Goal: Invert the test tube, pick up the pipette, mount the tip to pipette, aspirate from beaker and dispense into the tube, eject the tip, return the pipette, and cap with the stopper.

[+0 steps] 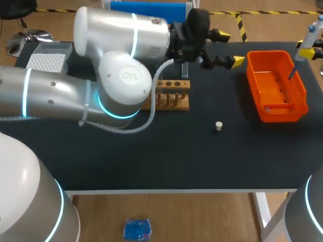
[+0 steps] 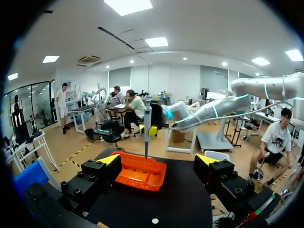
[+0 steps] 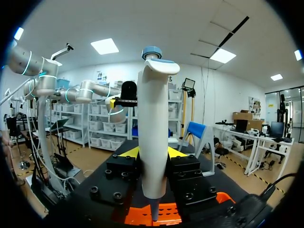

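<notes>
White plastic, the pipette (image 3: 153, 118) looks light, stiff and smooth. The right gripper (image 3: 152, 153) clamps its body mid-length, a sound hold, keeping it upright above the orange basket (image 1: 280, 115). The left gripper (image 2: 157, 161) hangs spread and empty above the table.

1. This was a robotics lab: a silver left arm (image 1: 50, 98) and right arm (image 1: 309, 214), both ringed with blue light, stood at one black table (image 1: 202, 161).
2. Bench ware sat on it: a wooden tube rack (image 1: 174, 96), a white tip box (image 1: 46, 61), an orange basket (image 1: 301, 96) and a small stopper (image 1: 218, 126).
3. A white pipette (image 3: 153, 128) with a blue cap hung above the basket.
</notes>
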Action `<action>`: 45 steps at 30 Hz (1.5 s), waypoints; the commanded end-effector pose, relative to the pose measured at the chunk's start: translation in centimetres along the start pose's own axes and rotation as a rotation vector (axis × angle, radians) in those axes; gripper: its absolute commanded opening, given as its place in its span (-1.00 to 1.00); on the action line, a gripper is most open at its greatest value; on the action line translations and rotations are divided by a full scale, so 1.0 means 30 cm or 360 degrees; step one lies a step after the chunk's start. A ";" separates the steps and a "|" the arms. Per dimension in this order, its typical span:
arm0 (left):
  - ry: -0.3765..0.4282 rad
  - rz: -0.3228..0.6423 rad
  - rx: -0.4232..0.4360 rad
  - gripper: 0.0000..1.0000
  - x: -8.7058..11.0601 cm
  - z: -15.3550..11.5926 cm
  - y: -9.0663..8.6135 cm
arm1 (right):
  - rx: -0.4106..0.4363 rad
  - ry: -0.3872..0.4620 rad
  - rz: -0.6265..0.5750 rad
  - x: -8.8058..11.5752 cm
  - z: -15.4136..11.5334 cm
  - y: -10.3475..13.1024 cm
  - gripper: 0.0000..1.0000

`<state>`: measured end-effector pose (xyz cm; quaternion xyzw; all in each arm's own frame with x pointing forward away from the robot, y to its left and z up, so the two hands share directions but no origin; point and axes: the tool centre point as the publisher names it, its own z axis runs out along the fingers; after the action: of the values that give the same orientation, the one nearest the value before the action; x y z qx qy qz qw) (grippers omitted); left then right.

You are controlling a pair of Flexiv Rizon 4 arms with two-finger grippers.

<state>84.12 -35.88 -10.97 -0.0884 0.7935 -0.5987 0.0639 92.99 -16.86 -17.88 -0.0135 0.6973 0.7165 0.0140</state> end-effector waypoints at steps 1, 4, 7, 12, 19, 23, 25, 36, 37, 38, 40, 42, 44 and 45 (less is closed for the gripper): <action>-0.0008 -0.0008 0.0326 1.00 0.005 -0.062 0.058 | 0.0004 0.0002 0.0001 -0.001 -0.001 0.003 -1.00; -0.0049 -0.0008 0.0383 1.00 0.005 -0.099 0.092 | 0.0004 0.0002 0.0001 -0.001 -0.001 0.003 -1.00; -0.0089 0.0006 0.0445 1.00 0.003 -0.144 0.114 | 0.0004 0.0002 0.0001 -0.001 -0.001 0.003 -1.00; -0.0102 0.0030 0.0517 1.00 -0.003 -0.210 0.137 | 0.0004 0.0002 0.0001 -0.001 -0.001 0.003 -1.00; -0.0040 0.0010 0.0568 1.00 -0.038 -0.255 0.186 | 0.0004 0.0002 0.0001 -0.001 -0.001 0.003 -1.00; -0.0011 0.0004 0.0591 1.00 -0.067 -0.270 0.217 | 0.0004 0.0002 0.0001 -0.001 -0.001 0.003 -1.00; 0.0007 0.0012 0.0617 1.00 -0.079 -0.278 0.230 | 0.0004 0.0002 0.0001 -0.001 -0.001 0.003 -1.00; -0.0028 0.0075 0.0777 1.00 -0.089 -0.326 0.258 | 0.0004 0.0002 0.0001 -0.001 -0.001 0.003 -1.00; -0.0022 0.0079 0.0789 1.00 -0.085 -0.324 0.257 | 0.0004 0.0002 0.0001 -0.001 -0.001 0.003 -1.00; -0.0023 0.0079 0.0794 1.00 -0.083 -0.324 0.256 | 0.0004 0.0002 0.0001 -0.001 -0.001 0.003 -1.00; -0.0024 0.0076 0.0793 1.00 -0.076 -0.319 0.251 | 0.0004 0.0002 0.0001 -0.001 -0.001 0.003 -1.00; -0.0025 0.0074 0.0798 1.00 -0.071 -0.315 0.247 | 0.0004 0.0002 0.0001 -0.001 -0.001 0.003 -1.00; -0.0033 0.0076 0.0815 1.00 -0.065 -0.314 0.243 | 0.0004 0.0002 0.0001 -0.001 -0.001 0.003 -1.00; -0.0041 0.0075 0.0818 1.00 -0.063 -0.313 0.241 | 0.0004 0.0002 0.0001 -0.001 -0.001 0.003 -1.00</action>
<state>83.84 -24.48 -15.03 -0.0747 0.7612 -0.6379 0.0902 92.99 -16.86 -17.88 -0.0135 0.6973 0.7165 0.0140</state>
